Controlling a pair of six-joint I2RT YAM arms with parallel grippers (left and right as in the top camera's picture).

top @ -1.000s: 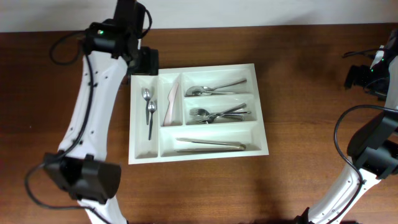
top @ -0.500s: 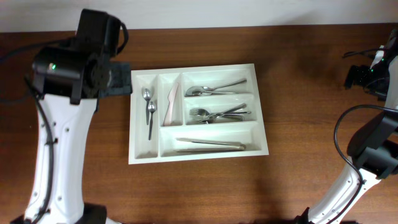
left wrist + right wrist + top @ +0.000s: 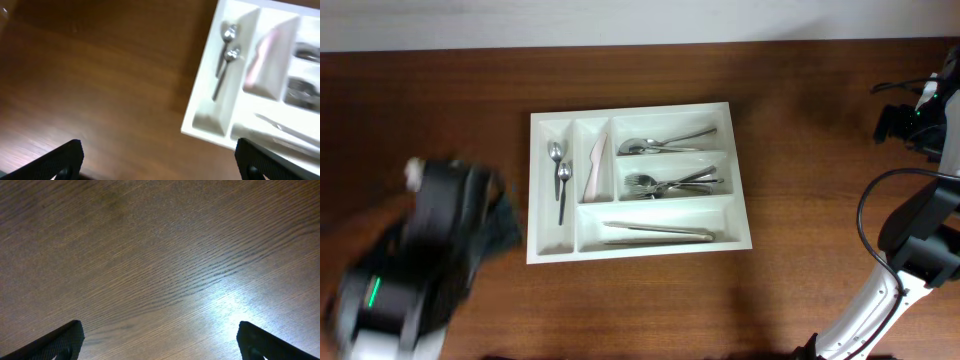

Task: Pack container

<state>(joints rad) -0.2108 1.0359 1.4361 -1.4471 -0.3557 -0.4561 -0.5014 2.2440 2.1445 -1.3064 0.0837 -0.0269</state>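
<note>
Lying on the table: we record the container, a large white rectangular tray of smooth plastic with a raised rim, flat on the table near its middle and toward the far edge.
Compartments: five, with two narrow upright ones on the left and three long horizontal ones stacked on the right.
Left narrow compartment: two slim metal teaspoons, oval bowls toward the far end, thin straight handles.
Second narrow compartment: one pale piece, flat, pinkish and tapering; we cannot tell its material.
Top long compartment: polished metal spoons, bowls at the left.
Middle long compartment: a jumble of shiny forks, tines at the left.
Bottom long compartment: a long metal piece, slender and tong-like.
Table surface: dark brown wood with a fine streaked grain; a bright glare patch shows in the right wrist view.
Left gripper: jaws spread wide, its black blunt fingertips at the lower corners of its view, bare wood and a corner of the container between them.
Left arm: white and black, smeared by blur, just left of the container.
Right gripper: jaws spread wide over bare wood, holding nothing.
Right arm: white with black cables, at the table's right edge, well apart from the container.
</note>
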